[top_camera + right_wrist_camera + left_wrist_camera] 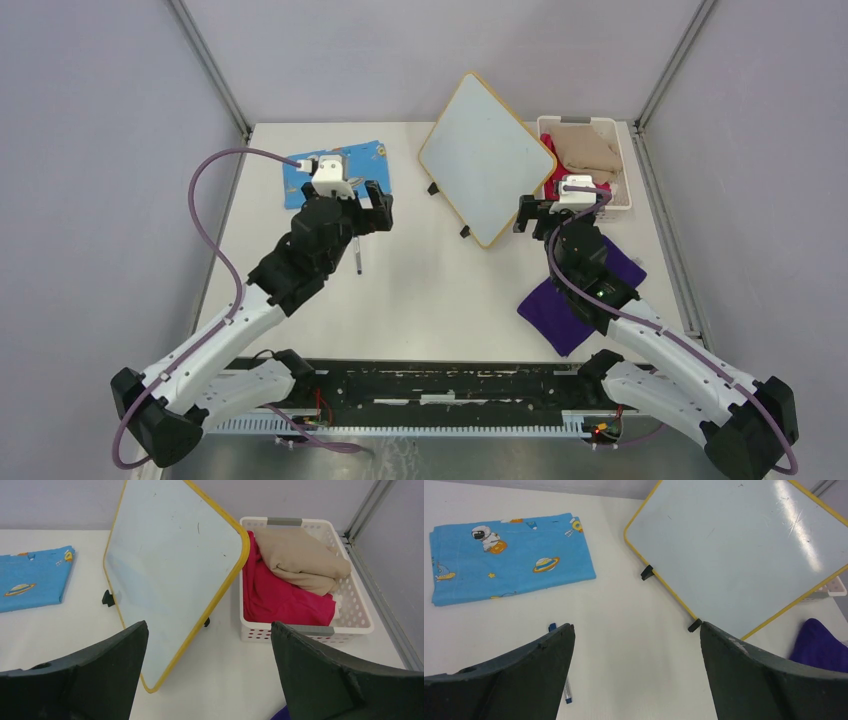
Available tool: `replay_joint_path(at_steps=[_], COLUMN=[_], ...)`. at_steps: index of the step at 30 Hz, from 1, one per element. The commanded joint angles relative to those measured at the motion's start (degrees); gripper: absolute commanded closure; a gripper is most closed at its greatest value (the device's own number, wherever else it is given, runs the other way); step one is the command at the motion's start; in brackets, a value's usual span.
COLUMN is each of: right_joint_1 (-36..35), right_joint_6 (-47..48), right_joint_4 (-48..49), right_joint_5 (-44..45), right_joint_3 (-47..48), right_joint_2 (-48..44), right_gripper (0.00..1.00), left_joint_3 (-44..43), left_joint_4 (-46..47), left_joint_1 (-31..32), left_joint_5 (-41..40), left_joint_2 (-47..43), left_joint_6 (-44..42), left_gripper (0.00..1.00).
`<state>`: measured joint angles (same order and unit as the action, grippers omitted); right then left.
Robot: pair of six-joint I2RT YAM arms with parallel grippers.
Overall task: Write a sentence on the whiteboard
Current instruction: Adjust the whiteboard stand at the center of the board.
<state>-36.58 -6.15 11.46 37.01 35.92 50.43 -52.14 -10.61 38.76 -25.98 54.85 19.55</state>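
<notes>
Both pincers were seen released, with nothing gripped. The left gripper (636,625) was held above the table (430,290), its 2 fingers spread wide. The whiteboard (734,550) was found ahead of it and to its right, turned corner-on, with 2 black clips (646,572) showing on the yellow-rimmed edge nearest that gripper. A blue patterned cloth (509,555) was laid flat ahead and to the left. A pen (568,694) was seen on the table below the left finger, partly hidden by it.

The right gripper (208,623) was likewise spread wide. From it, the whiteboard was seen ahead and to the left, tilted up from the table, its face white with only a few faint scuffs. A white basket (306,630) holding a red cloth (280,600) and a beige cloth (300,555) was placed ahead and to the right, just beside the board's rim; contact could not be told. A purple cloth (555,315) was spread under the right arm, behind that gripper.
</notes>
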Motion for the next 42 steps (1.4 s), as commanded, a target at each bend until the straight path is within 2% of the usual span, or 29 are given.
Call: replay_joint_path(at_steps=[1,11,17,20,23,28,34,42], right_joint_1=[0.06,0.08,-0.02,-1.03,-4.96,-11.78,-15.20,-16.19], right_joint_6=[0.48,3.45,5.46,3.39,1.78,-4.21,-16.15,-27.28], right_joint_4=[1.46,1.19,-0.51,-4.70,-7.38,-8.83,-9.85,-6.72], right_joint_5=[-1.30,-2.46,-7.79,-5.93,-2.48,3.12,2.32,1.37], right_joint_3=[1.87,1.48,2.49,5.22,6.69,6.64,8.35,10.69], right_joint_2=[-0.35,-0.72,-1.30,0.98,4.08,10.51,20.89,29.52], right_gripper=[0.02,0.02,0.02,0.02,0.02,0.02,0.02,0.14], left_joint_3=[0.04,0.15,0.36,0.54,0.57,0.39,0.22,0.11], left_joint_4=[3.42,3.73,3.84,3.91,3.76,3.21,2.61,2.01], left_joint_1=[0.44,0.62,0.70,0.79,0.81,0.83,0.79,0.81], left_joint_5=[0.66,4.77,4.84,4.40,2.97,1.16,-0.94,-2.56], left_joint_2=[-2.82,-2.51,-2.92,-3.27,-3.67,-3.87,-4.37,-5.34], left_joint_6=[-0.88,-2.67,-2.94,-2.94,-2.62,-2.16,-1.67,-1.06], left_gripper=[0.00,0.00,0.00,0.00,0.00,0.00,0.00,0.00])
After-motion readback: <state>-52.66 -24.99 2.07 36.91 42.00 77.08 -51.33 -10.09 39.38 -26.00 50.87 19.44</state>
